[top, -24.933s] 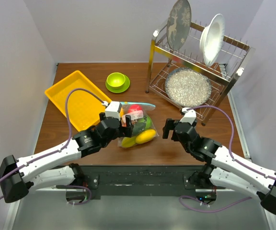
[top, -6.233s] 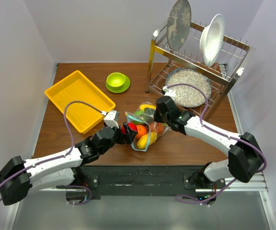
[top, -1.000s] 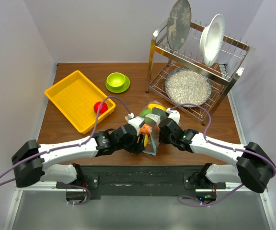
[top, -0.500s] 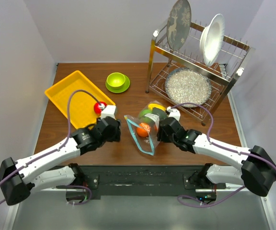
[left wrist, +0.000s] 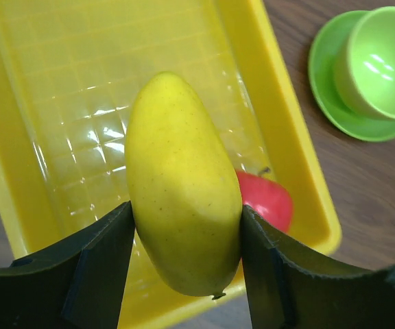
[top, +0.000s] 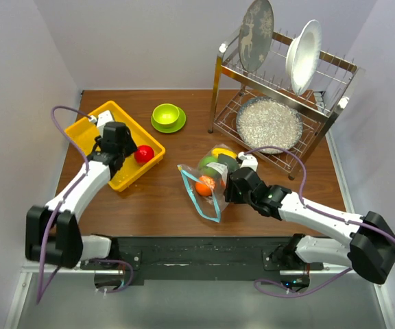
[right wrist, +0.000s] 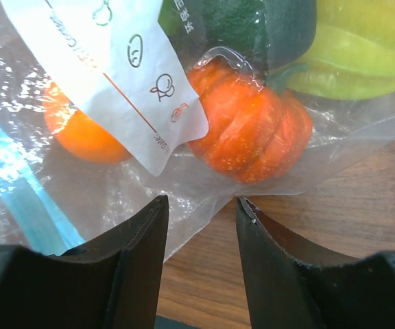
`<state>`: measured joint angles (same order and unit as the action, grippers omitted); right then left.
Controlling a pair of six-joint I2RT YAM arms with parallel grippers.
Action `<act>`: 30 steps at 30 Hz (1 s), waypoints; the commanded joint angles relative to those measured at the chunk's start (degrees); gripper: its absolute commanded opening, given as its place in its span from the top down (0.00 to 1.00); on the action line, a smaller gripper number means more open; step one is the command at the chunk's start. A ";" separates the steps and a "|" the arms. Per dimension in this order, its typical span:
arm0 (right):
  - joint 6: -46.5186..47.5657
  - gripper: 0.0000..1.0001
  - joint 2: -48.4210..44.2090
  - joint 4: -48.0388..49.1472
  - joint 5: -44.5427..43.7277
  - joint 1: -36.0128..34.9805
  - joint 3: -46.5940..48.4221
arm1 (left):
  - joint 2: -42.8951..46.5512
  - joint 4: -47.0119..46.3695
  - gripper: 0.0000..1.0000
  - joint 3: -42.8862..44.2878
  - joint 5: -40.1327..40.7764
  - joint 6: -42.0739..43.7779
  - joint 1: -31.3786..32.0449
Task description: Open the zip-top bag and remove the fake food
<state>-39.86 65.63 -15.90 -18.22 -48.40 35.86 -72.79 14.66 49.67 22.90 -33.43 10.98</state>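
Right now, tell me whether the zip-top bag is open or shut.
Open. On the zip-top bag, the teal zip strip is parted into a loop; fake food lies inside.

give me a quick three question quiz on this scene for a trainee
1. True or false: the left pincer holds a yellow fruit over the yellow tray.
2. What lies in the tray? A) red fruit B) orange pumpkin C) green bowl
3. Name the pincer that sits at the zip-top bag.
Key: 1 true; 2 A; 3 the right pincer.
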 commanded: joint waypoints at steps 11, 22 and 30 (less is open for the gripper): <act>3.56 0.37 -3.57 -4.23 -0.42 0.15 4.92 | -16.51 -7.98 0.08 9.83 -13.31 1.43 -9.14; 4.08 0.37 -5.95 -6.86 -2.61 0.15 8.79 | 4.14 -3.59 0.28 -4.91 -14.64 2.76 0.93; 5.84 0.36 -3.23 -8.09 -7.00 0.15 12.74 | 17.16 -6.31 0.59 -16.27 -12.18 -3.56 25.97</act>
<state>-35.97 61.21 -23.11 -20.62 -48.40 44.91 -59.27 10.41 36.05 8.60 -33.58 26.81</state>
